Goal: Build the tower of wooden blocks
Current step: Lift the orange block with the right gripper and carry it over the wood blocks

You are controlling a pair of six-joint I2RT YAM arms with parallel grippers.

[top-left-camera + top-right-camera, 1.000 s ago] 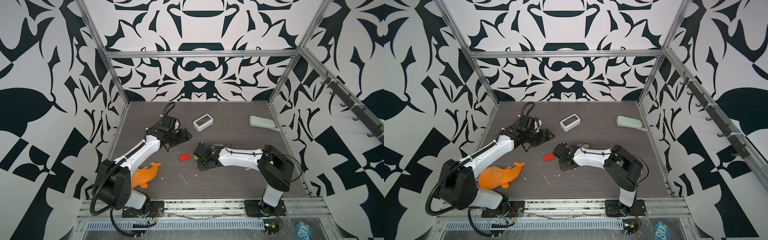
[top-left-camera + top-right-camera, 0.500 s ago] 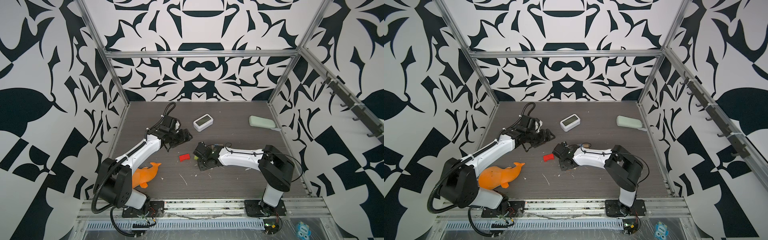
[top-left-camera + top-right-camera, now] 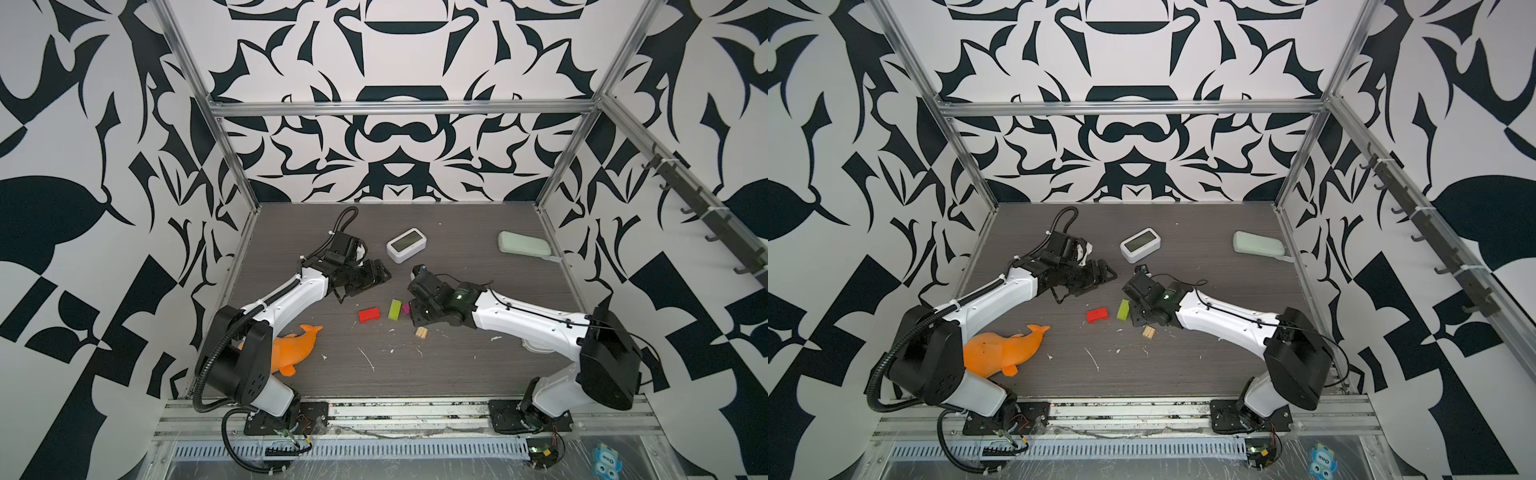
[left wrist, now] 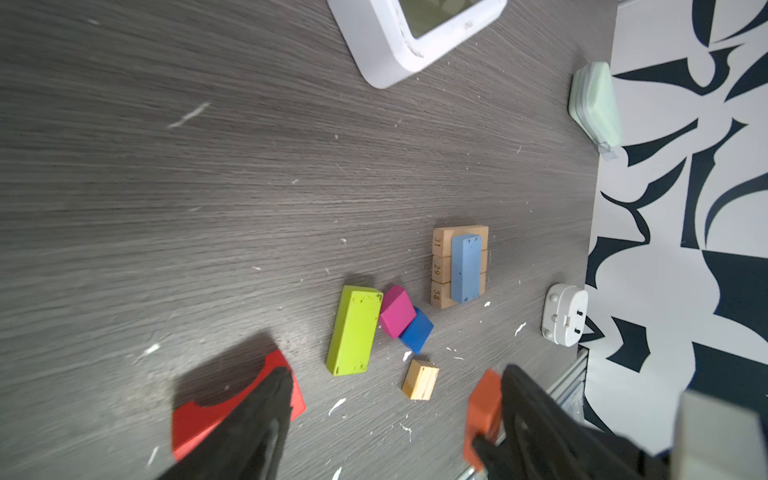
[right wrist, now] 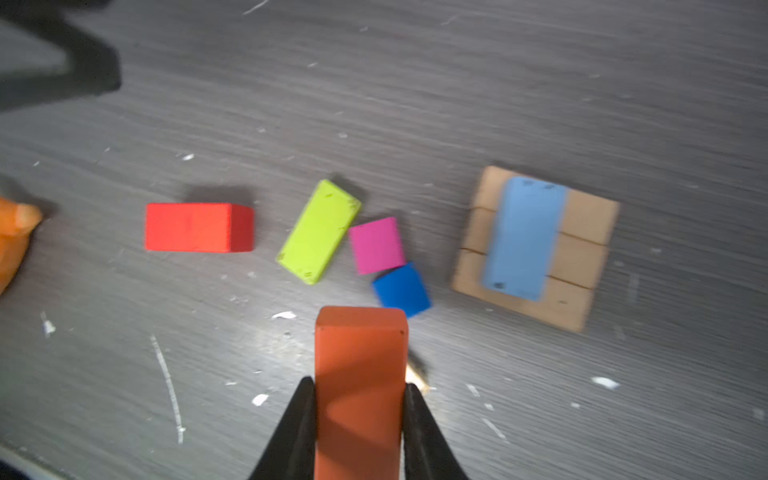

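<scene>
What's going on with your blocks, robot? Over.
Right gripper: fingers shut on orange block. Left gripper: fingers open. Tower: light blue bar on tan bars. Dark blue cube near path.

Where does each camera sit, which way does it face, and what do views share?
Both top views: high at the front, looking down and back over the table; left arm, right arm, left gripper show.
Left wrist: on the left arm, looking rightward at the lime block; its open fingers show.
Right wrist: on the right arm, looking down; right gripper, fingers pinching the orange block.
Shared: both wrist views show the light blue block on tan bars.
</scene>
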